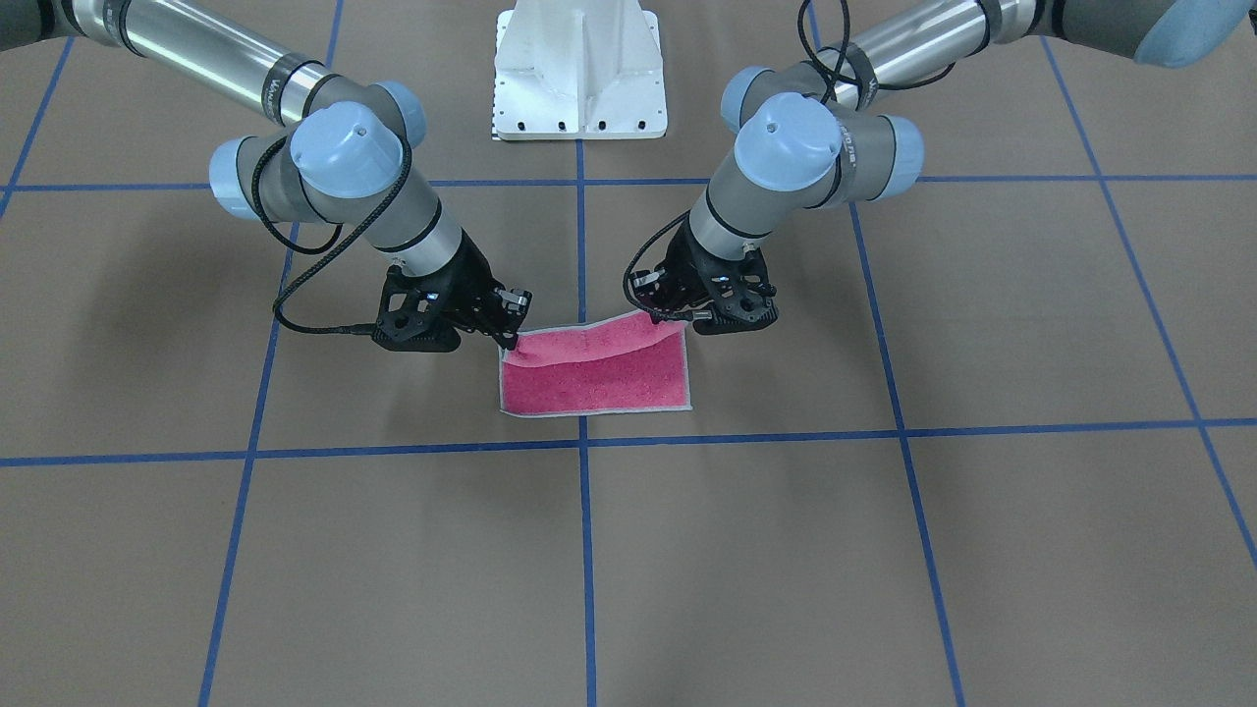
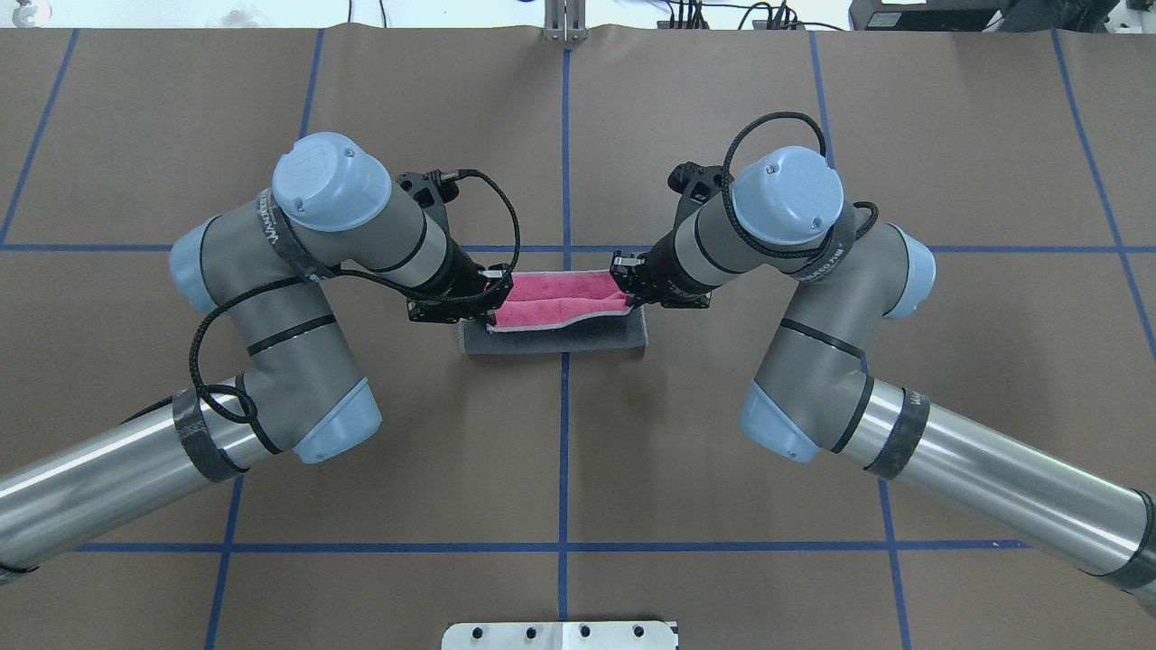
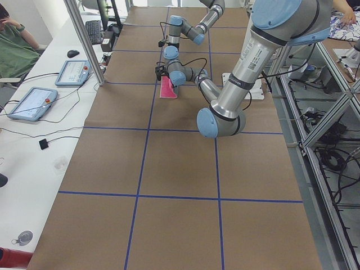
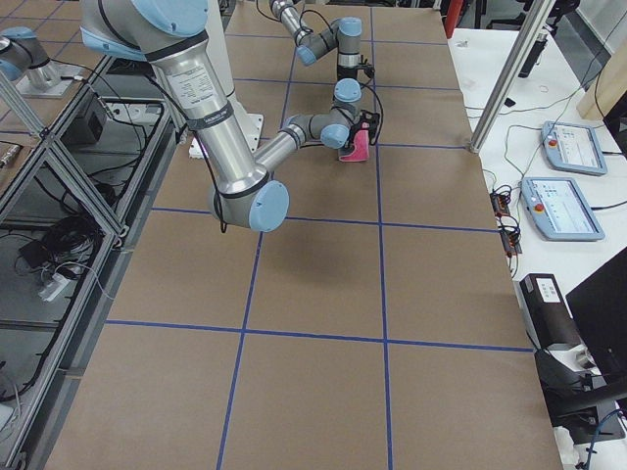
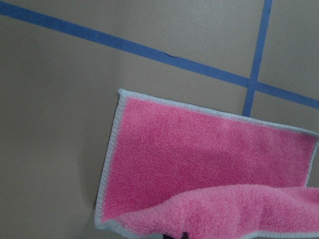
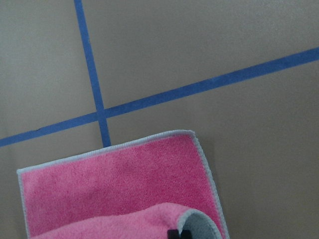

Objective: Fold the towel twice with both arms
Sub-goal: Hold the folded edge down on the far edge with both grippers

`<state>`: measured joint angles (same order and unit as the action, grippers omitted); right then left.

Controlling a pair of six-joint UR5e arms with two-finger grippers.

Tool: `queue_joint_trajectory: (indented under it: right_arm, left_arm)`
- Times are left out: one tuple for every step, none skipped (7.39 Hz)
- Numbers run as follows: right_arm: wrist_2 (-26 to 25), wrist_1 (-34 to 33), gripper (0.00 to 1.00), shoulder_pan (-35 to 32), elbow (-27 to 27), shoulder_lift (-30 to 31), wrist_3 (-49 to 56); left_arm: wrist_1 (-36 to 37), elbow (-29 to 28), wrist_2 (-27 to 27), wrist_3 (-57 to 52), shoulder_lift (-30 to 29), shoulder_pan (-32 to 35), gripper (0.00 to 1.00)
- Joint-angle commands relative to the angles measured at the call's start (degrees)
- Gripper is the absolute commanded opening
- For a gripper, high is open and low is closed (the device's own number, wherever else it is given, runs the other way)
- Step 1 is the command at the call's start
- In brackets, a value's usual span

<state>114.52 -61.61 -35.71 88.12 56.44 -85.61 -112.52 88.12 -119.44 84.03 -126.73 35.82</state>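
The towel (image 1: pixel 594 378) lies at the table's middle with its pink face up and a light grey stitched edge. Its robot-side edge is lifted and curled over, so the grey face (image 2: pixel 553 337) shows in the overhead view. My left gripper (image 2: pixel 495 302) is shut on one lifted corner; in the front-facing view it (image 1: pixel 678 319) is on the right. My right gripper (image 2: pixel 625 293) is shut on the other lifted corner, on the left in the front-facing view (image 1: pixel 511 339). Both wrist views show the flat pink half (image 5: pixel 199 154) (image 6: pixel 114 189) beneath the raised fold.
The white pedestal base (image 1: pixel 579 69) stands on the robot's side of the towel. Blue tape lines (image 1: pixel 584 550) grid the brown table cover. A side bench with teach pendants (image 3: pixel 32 103) and a seated person (image 3: pixel 14 50) runs along the far table edge.
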Motion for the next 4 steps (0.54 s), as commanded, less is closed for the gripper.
queue_joint_trajectory:
  right_arm:
    - [-0.1,0.0,0.0,-0.2,-0.6,0.0,0.0]
    - [-0.1,0.0,0.0,-0.2,-1.2,0.0,0.0]
    - [-0.2,0.0,0.0,-0.2,-1.2,0.0,0.0]
    - [-0.3,0.0,0.0,-0.3,-1.3,0.0,0.0]
  left_arm:
    - [-0.1,-1.6,0.3,0.0,-1.1,-0.1,0.0]
    - [-0.1,-2.1,0.3,0.0,-1.6,-0.1,0.0]
    - [-0.1,-2.4,0.4,0.0,-2.1,-0.1,0.0]
    - [-0.1,-2.7,0.4,0.0,-2.7,0.1,0.0]
